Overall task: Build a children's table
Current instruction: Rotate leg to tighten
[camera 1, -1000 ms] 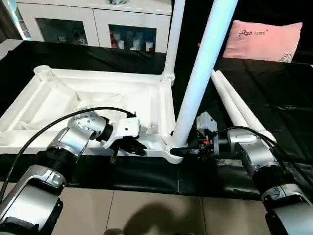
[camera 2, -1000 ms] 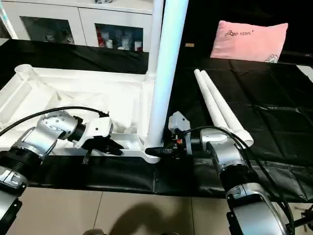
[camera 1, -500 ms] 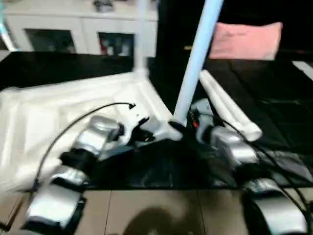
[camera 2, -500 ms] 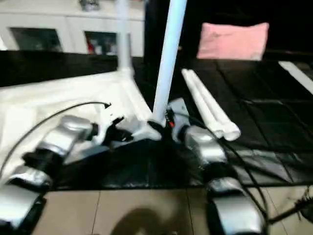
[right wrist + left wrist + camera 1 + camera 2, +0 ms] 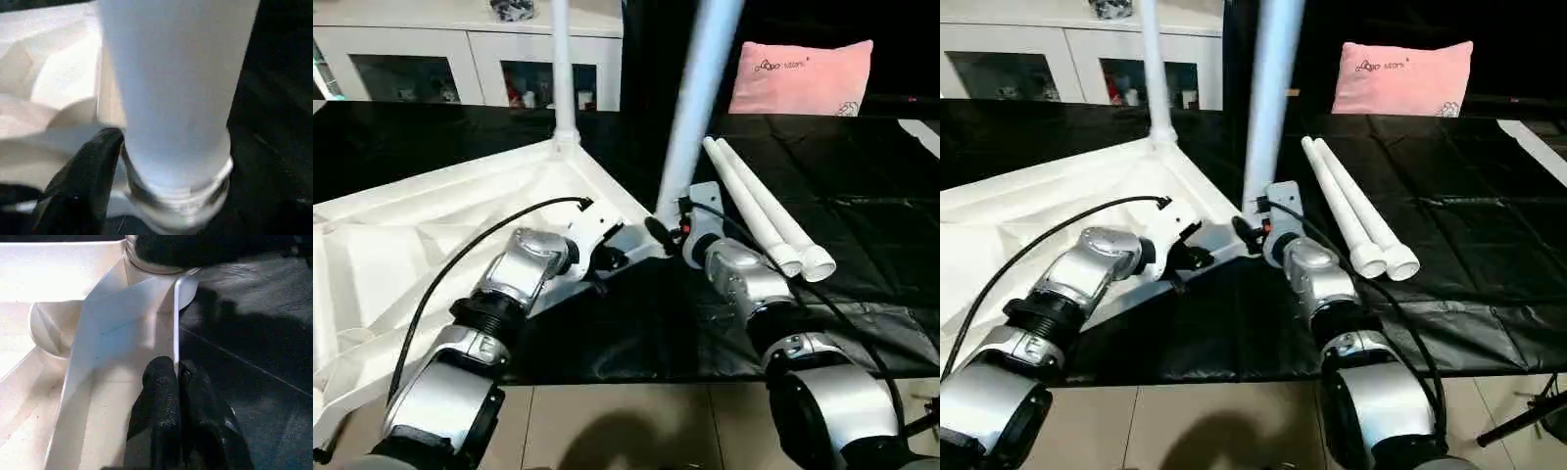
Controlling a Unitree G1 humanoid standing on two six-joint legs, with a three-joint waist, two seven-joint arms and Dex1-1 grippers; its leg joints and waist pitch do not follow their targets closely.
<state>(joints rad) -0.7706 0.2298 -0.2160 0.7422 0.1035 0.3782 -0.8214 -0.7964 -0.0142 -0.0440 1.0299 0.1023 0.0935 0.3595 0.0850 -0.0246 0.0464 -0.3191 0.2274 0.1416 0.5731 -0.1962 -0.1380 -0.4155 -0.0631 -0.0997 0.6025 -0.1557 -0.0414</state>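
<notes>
Table rim between left fingers.

Tabletop lies upside down across frame left on the sheet-covered surface. One leg stands in its far corner at upper centre-left, another leg in the near corner at centre. Two loose legs lie side by side right of centre. Pillow upper right, cabinet upper left, behind the surface.

Even indoor light, dark cloth (close wrist views slightly soft).
</notes>
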